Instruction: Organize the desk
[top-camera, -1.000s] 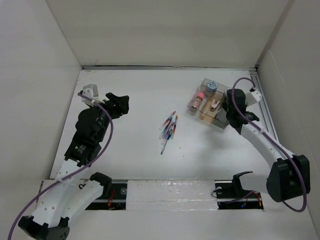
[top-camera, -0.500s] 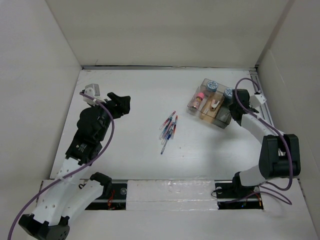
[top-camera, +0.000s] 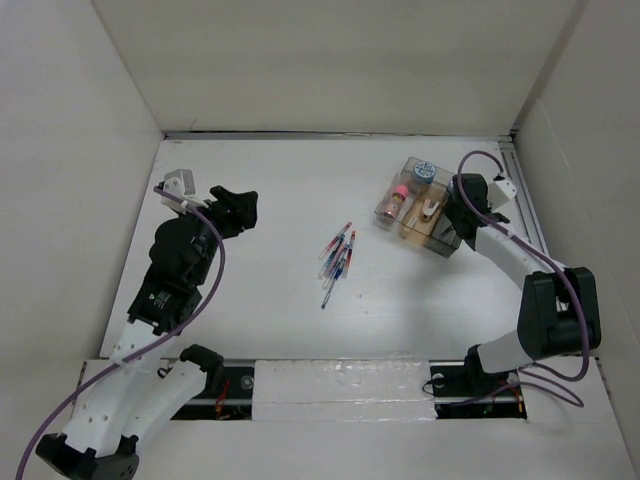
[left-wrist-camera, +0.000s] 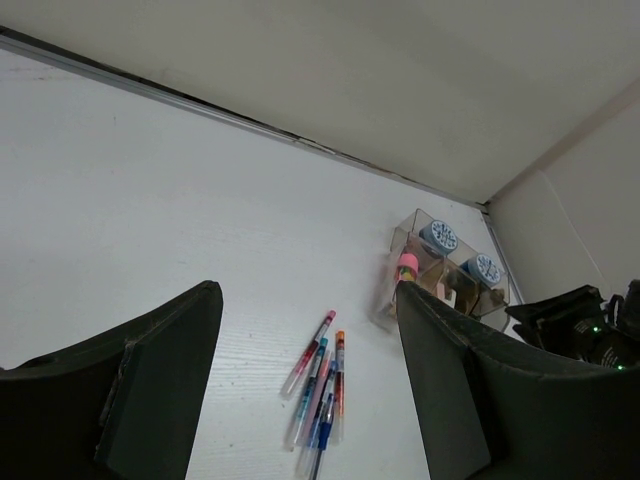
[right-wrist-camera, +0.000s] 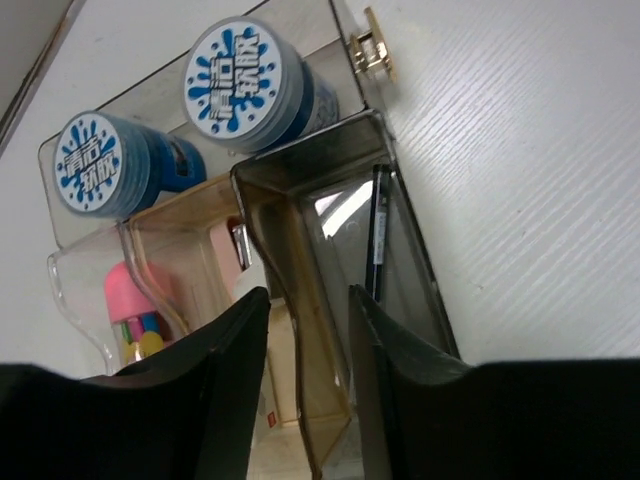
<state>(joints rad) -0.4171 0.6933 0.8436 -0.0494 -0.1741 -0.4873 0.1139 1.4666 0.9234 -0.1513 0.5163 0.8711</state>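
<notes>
Our right gripper (right-wrist-camera: 308, 325) stands narrowly parted astride an inner wall of the clear box (right-wrist-camera: 300, 215) at the desk's far right. It does not look clamped, and we judge it is there to handle the pen in the box. Two blue-lidded tins (right-wrist-camera: 247, 70) fill the back cells. Our left gripper (left-wrist-camera: 308, 300) hangs wide open and empty over the white desk (top-camera: 270, 310). It faces the loose pens (top-camera: 338, 262) mid-desk, which are likely the next things to stow.
</notes>
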